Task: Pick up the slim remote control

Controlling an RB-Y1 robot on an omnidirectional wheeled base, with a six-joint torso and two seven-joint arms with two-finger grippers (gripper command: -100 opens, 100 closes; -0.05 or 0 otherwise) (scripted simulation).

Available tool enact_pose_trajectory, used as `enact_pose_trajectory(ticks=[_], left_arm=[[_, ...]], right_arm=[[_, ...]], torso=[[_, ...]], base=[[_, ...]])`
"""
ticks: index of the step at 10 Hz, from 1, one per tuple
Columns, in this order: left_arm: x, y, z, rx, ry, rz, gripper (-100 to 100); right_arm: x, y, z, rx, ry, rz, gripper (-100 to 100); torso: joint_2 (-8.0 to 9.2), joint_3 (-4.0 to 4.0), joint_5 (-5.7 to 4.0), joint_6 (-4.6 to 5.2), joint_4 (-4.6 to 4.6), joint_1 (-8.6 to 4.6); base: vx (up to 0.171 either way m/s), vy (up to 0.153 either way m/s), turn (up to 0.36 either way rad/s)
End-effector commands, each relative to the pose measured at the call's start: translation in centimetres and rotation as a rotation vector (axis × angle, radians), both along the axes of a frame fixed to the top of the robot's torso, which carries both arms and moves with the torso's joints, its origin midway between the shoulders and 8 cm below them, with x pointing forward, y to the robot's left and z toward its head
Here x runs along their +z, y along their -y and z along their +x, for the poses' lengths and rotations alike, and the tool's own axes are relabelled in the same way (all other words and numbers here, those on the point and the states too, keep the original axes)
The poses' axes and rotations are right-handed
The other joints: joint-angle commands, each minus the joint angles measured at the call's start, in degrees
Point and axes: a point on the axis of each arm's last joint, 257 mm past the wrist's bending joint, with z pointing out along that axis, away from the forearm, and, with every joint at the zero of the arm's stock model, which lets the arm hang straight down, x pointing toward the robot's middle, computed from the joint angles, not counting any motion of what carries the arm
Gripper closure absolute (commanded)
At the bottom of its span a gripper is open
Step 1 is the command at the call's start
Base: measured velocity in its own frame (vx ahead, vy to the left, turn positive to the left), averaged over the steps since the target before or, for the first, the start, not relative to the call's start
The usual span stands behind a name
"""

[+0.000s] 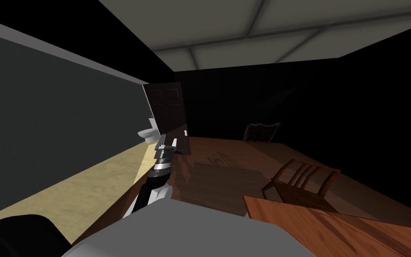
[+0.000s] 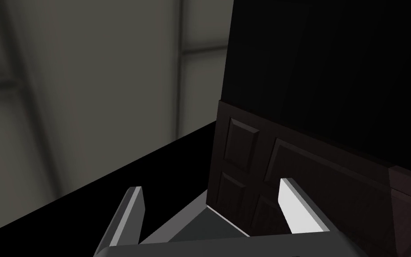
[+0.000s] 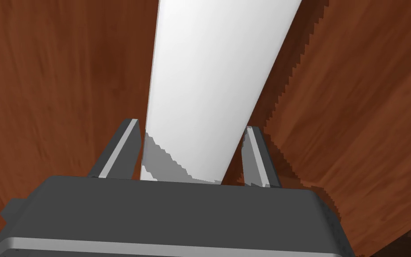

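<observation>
Right gripper (image 3: 190, 125): grasping the slim remote control (image 3: 218, 80). Both fingers lie close against its long sides, one per side, set narrower than a full spread.

Remote: a plain white, flat, narrow slab. Its long axis runs along the fingers, straight out from the gripper body. The near end sits at the body in grey shade, and the far end passes out of the wrist view, so the tip can't be read.

Under it is a brown wood-grain surface (image 3: 44, 89); I can't tell whether this is table or floor. A darker strip with a jagged edge runs along one long side of the remote. The wood is bare on both sides of the fingers. Past one corner of the gripper body the surface ends at an edge, with darker ground beyond.

Left gripper (image 1: 166, 143): released, fingers (image 2: 135, 201) spread wide with nothing between them. The arm is raised forward, left of centre.

Room, head view:
- wooden table (image 1: 334, 227) close on the right, corner towards me
- wooden chair (image 1: 305, 183) just behind the table
- open wood floor (image 1: 218, 178) ahead, up to a dark panelled door (image 1: 169, 107)
- beige floor strip (image 1: 88, 192) along the grey left wall
- white toilet (image 1: 148, 132) at the far end of the strip
</observation>
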Motion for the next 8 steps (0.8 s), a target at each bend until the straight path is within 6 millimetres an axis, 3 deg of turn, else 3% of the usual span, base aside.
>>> enact_pose_trajectory(ticks=[1, 2, 3, 4, 6, 7, 8], left_arm=[[0.0, 0.0, 0.0, 0.0, 0.0, 0.0, 0], [0.0, 0.0, 0.0, 0.0, 0.0, 0.0, 0], [0.0, 0.0, 0.0, 0.0, 0.0, 0.0, 0], [0.0, 0.0, 0.0, 0.0, 0.0, 0.0, 0], [0.0, 0.0, 0.0, 0.0, 0.0, 0.0, 0], [0.0, 0.0, 0.0, 0.0, 0.0, 0.0, 0], [0.0, 0.0, 0.0, 0.0, 0.0, 0.0, 0]], right_arm=[[0.0, 0.0, 0.0, 0.0, 0.0, 0.0, 100], [0.0, 0.0, 0.0, 0.001, 0.0, 0.0, 100], [0.0, 0.0, 0.0, 0.001, 0.0, 0.0, 0], [1.0, 0.9, 0.2, 0.011, -0.002, -0.004, 100], [2.0, 1.6, 0.5, 0.02, -0.004, -0.004, 100], [1.6, 1.3, 0.1, 0.016, -0.004, -0.006, 100], [1.7, 1.4, 0.1, 0.017, -0.004, -0.005, 0]], torso=[[0.0, 0.0, 0.0, 0.0, 0.0, 0.0], [0.0, 0.0, 0.0, 0.01, 0.0, 0.0], [-0.01, 0.0, 0.01, 0.02, 0.0, 0.0], [-0.01, -0.01, 0.01, 0.02, -0.01, 0.01], [-0.06, -0.05, 0.09, 0.05, -0.03, 0.18], [-0.06, -0.04, 0.1, 0.06, -0.04, 0.22], [-0.04, -0.03, 0.07, 0.04, -0.02, 0.16]], base=[[0.0, 0.0, 0.0], [0.0, 0.0, 0.0], [0.0, 0.0, 0.0], [0.011, 0.03, -0.087], [0.016, 0.04, -0.055], [0.003, 0.02, -0.016], [0.0, 0.0, 0.0]])
